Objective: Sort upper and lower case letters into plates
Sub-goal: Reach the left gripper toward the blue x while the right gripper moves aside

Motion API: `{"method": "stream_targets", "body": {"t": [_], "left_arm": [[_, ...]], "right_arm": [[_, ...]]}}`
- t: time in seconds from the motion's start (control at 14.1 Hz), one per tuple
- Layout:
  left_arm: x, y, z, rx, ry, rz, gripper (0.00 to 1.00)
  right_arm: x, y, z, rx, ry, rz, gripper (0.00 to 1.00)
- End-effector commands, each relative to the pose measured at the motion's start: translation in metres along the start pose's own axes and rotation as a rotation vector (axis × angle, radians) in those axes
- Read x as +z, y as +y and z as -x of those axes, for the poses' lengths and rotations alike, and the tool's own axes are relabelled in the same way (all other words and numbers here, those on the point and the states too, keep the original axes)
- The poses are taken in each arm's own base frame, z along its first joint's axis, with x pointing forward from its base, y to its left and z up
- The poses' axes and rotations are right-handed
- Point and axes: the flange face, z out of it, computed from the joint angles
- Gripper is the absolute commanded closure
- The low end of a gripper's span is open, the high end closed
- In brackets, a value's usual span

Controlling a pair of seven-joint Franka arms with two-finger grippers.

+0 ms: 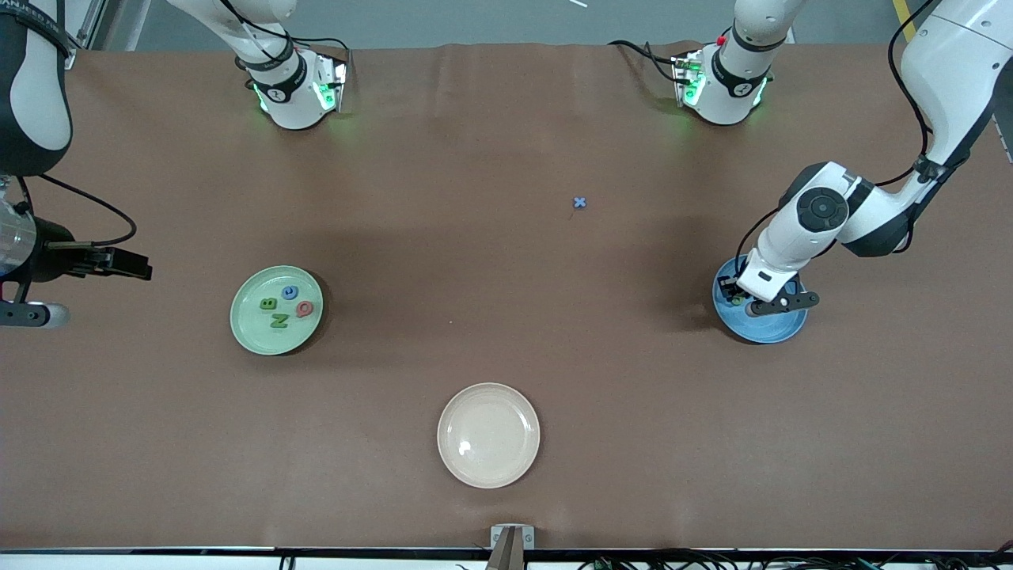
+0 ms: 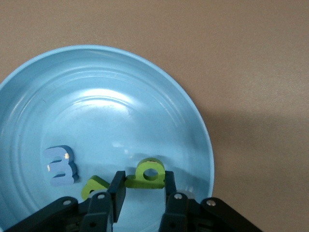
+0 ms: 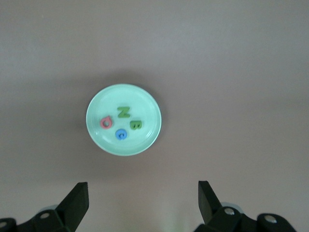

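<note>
While the left gripper (image 2: 143, 186) sits low in the blue plate (image 2: 159, 96), nearly closed around a green letter (image 2: 147, 174), a tilted release could flick it onto the surface. Right gripper (image 3: 143, 200) waits wide open, empty, beside the mint plate (image 1: 247, 328).

Table cover (image 1: 506, 317) plain brown. Mint green plate (image 1: 252, 328): green B (image 1: 268, 303), green Z (image 1: 278, 320), blue letter (image 1: 290, 292), red-pink letter (image 1: 305, 309). Blue plate (image 2: 120, 96): pale blue letter (image 2: 60, 166), two lime green letters (image 2: 147, 174). Cream-beige plate (image 1: 488, 435) plain. Small blue cross (image 1: 580, 203), upper centre.
</note>
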Motion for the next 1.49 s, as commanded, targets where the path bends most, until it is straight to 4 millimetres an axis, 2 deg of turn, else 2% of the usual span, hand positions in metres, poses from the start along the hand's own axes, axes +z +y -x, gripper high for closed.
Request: {"method": "stream_targets", "body": {"t": [0.0,0.07,0.14,0.28,0.43,0.5,0.64,0.71,0.99,1.2,1.42], "left_arm": [[-0.002,-0.002,-0.002,-0.007,0.015,-0.007,0.06],[-0.003,-0.003,-0.002,-0.007,0.018,-0.014,0.0],[-0.006,-0.003,-0.003,-0.007,0.024,-0.021,0.0],[-0.02,0.004,-0.002,-0.007,0.051,-0.042,0.0],[-0.033,0.025,0.006,-0.017,0.035,-0.088,0.0],[-0.042,0.045,0.014,-0.037,0.025,-0.1,0.0],[-0.065,0.084,0.033,-0.087,0.013,-0.099,0.0],[-0.077,0.105,0.044,-0.096,0.013,-0.086,0.0],[-0.11,0.175,0.103,-0.079,-0.006,-0.022,0.0],[-0.127,0.205,0.135,-0.048,-0.014,0.033,0.0],[-0.126,0.222,0.171,0.004,-0.027,0.043,0.0]], "right_arm": [[0.002,-0.009,0.003,-0.014,-0.032,-0.023,0.0],[-0.003,-0.011,0.007,-0.019,-0.022,-0.022,0.0],[-0.01,-0.014,0.013,-0.023,-0.015,-0.018,0.0],[-0.011,-0.021,0.022,-0.032,-0.01,-0.012,0.0],[-0.012,-0.037,0.037,-0.052,0.033,0.008,0.0],[-0.01,-0.027,0.045,-0.03,0.058,0.017,0.0],[-0.007,-0.024,0.057,-0.033,0.072,0.021,0.0],[-0.012,-0.023,0.061,-0.033,0.078,0.02,0.0],[-0.02,-0.024,0.087,-0.036,0.095,0.025,0.0],[-0.026,-0.031,0.103,-0.049,0.109,0.029,0.0],[-0.031,-0.028,0.115,-0.045,0.118,0.026,0.0]]}}
